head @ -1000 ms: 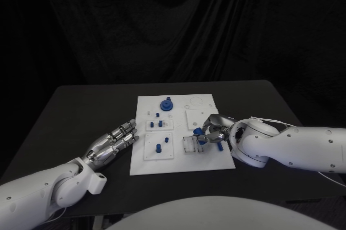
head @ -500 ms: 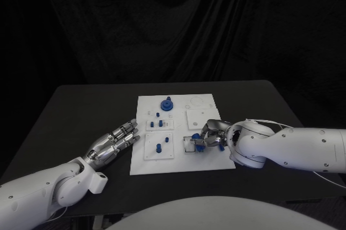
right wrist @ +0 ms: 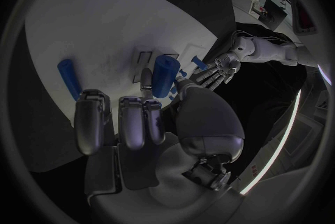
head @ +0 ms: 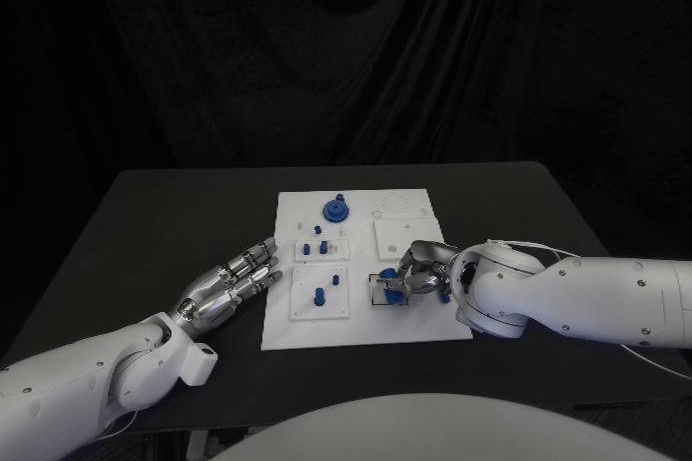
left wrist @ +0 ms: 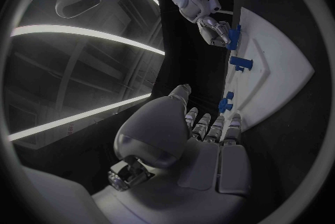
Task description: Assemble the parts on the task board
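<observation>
Task board [head: 361, 326] partly hidden by right robot hand [head: 415, 271] pinching a blue part [right wrist: 164, 75] (left robot hand [head: 231, 286] spread, empty).

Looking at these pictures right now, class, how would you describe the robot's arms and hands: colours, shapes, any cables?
Both arms are smooth white rounded shells. The left hand and right hand are silver metal with jointed fingers. A thin white cable loops over the right arm near its wrist. The left arm carries a small white box.

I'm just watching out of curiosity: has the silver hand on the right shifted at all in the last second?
Yes. The right hand has slid leftward across the white task board, toward its middle, holding a blue cylindrical part.
</observation>
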Tool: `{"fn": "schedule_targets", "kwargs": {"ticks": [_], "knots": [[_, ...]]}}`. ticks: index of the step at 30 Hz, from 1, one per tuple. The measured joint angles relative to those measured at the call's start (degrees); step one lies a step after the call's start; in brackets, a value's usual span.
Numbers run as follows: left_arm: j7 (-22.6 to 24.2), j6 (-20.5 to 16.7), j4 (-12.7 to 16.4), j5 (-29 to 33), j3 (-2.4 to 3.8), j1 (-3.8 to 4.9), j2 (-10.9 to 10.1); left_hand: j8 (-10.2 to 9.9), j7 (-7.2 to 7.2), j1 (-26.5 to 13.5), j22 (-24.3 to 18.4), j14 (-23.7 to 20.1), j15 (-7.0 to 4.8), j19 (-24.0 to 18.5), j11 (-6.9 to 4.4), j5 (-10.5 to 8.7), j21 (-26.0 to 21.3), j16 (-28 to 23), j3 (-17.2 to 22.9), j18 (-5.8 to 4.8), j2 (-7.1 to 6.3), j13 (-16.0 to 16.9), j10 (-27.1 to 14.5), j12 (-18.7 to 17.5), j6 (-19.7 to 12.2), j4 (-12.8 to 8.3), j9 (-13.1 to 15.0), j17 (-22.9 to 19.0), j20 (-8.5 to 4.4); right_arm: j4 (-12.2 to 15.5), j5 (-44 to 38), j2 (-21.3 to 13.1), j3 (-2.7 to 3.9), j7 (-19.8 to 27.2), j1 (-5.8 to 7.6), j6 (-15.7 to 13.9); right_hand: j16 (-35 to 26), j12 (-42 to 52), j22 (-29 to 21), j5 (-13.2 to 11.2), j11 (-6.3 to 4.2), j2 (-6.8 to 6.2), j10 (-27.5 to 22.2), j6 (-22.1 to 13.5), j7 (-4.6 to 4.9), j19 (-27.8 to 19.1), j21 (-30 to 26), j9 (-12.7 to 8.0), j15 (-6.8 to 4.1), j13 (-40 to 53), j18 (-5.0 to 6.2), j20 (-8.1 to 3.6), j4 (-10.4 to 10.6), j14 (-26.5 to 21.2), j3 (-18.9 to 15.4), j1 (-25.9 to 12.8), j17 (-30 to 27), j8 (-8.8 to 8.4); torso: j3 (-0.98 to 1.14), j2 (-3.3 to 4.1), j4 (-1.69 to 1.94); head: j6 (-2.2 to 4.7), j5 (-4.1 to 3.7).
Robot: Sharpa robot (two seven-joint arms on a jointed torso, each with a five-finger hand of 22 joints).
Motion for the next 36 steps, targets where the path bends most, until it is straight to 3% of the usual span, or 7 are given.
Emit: {"fn": "schedule_targets", "kwargs": {"ticks": [3,7,14,19,23,27,36], "knots": [[0.0,0.1,-0.1,0.0,0.0,-0.01,0.1,0.0,0.0,0.0,0.0,0.0,0.0,0.0,0.0,0.0,0.0,0.0,0.2,0.0,0.0,0.0,0.0,0.0,0.0,-0.2,0.0,0.0,0.0,-0.1,0.0,0.1,0.0,0.3,0.0,-0.3,-0.4,0.0,0.0,-0.7,0.0,0.06,0.0,-0.2,0.21,0.0,-0.7,-0.1,0.0,0.0,0.0,0.0,0.0,0.0,-0.9,-1.1,0.0,-0.22,0.0,-0.01,0.03,0.0,0.07],[0.0,0.1,-0.2,0.0,0.0,-0.03,0.1,0.0,0.0,0.0,0.0,0.0,0.0,0.0,0.0,0.0,0.0,0.0,0.2,0.0,0.0,0.0,0.0,0.0,0.0,-0.2,0.0,0.0,0.0,-0.1,0.0,0.2,0.0,0.6,0.0,-0.6,-0.7,0.0,0.0,1.1,0.0,0.1,0.0,-0.3,0.3,0.0,-1.0,-0.4,0.02,0.0,0.0,0.0,0.0,0.0,-3.3,-2.8,0.0,-0.82,0.0,-0.01,0.07,0.0,0.2],[0.0,0.3,-0.4,0.0,0.0,-0.12,0.3,0.0,0.0,0.0,0.0,0.0,0.0,0.0,0.0,0.0,0.0,0.0,0.2,0.0,0.0,0.0,0.0,0.0,0.0,-0.2,0.0,0.0,0.0,-0.2,0.1,0.2,0.0,0.9,-0.03,-0.9,-0.7,0.0,0.0,-5.1,0.4,0.74,0.0,-0.3,0.3,0.0,-1.4,-1.1,0.22,0.0,0.0,0.0,0.0,-0.2,-7.9,-4.2,0.0,-1.27,-0.02,-0.02,0.08,0.0,0.27],[0.0,0.3,-0.5,0.0,0.0,-0.2,0.3,0.0,0.0,0.0,0.0,0.0,0.0,0.0,0.0,0.0,0.0,0.0,0.4,0.0,0.0,0.0,0.0,0.0,0.0,-0.4,0.0,0.0,0.0,-0.3,0.1,0.2,0.0,1.0,-0.04,-1.0,-0.7,0.0,0.0,-5.4,0.4,1.01,0.0,-0.3,0.3,0.0,-1.4,-1.1,0.22,0.0,0.0,0.0,-0.1,-0.2,-8.5,-4.4,0.0,-1.48,-0.04,-0.03,0.09,0.0,0.41],[0.0,0.4,-0.5,0.0,0.0,-0.25,0.3,0.0,0.0,0.0,0.0,0.0,0.0,0.0,0.0,0.0,0.0,0.0,0.4,0.0,0.0,0.0,0.0,0.0,0.0,-0.4,0.0,0.0,0.0,-0.3,0.0,0.0,-0.01,1.4,-0.04,-1.3,-0.7,0.0,0.0,-3.2,0.4,2.34,0.0,-0.3,0.3,0.0,-1.4,-1.1,0.22,0.0,0.0,0.0,-0.2,-0.2,-9.3,-3.0,0.0,-1.48,-0.05,-0.03,0.04,0.0,0.59],[0.0,0.4,-0.5,0.0,0.0,-0.28,0.3,0.0,0.0,0.0,0.0,0.0,0.0,0.0,0.0,0.0,0.0,0.0,0.6,0.0,0.0,0.0,0.0,0.0,0.0,-0.2,0.0,0.0,0.0,0.0,-0.6,-0.5,-0.01,2.1,-0.06,-1.3,-0.7,0.0,0.0,0.1,0.4,2.04,0.0,-0.3,0.3,0.0,-1.4,-1.0,0.22,0.0,0.0,0.0,-0.8,-0.2,-10.1,2.6,0.0,-1.48,-0.05,-0.03,0.02,0.0,0.68],[0.0,0.5,-0.5,0.0,0.0,-0.37,0.2,0.0,0.0,0.0,0.0,0.0,0.0,0.0,0.0,0.0,0.0,0.0,0.6,0.0,0.0,0.0,0.0,0.0,0.0,-0.2,0.0,0.0,0.0,1.7,-3.8,-2.7,-0.05,3.7,-0.5,-1.6,-0.6,0.0,0.0,-1.5,0.4,1.9,0.0,-1.1,0.09,0.0,-0.8,1.7,0.22,0.0,0.0,0.0,-0.8,-0.2,-11.7,7.9,0.0,1.97,-0.01,-0.02,0.0,0.0,0.87]]}}
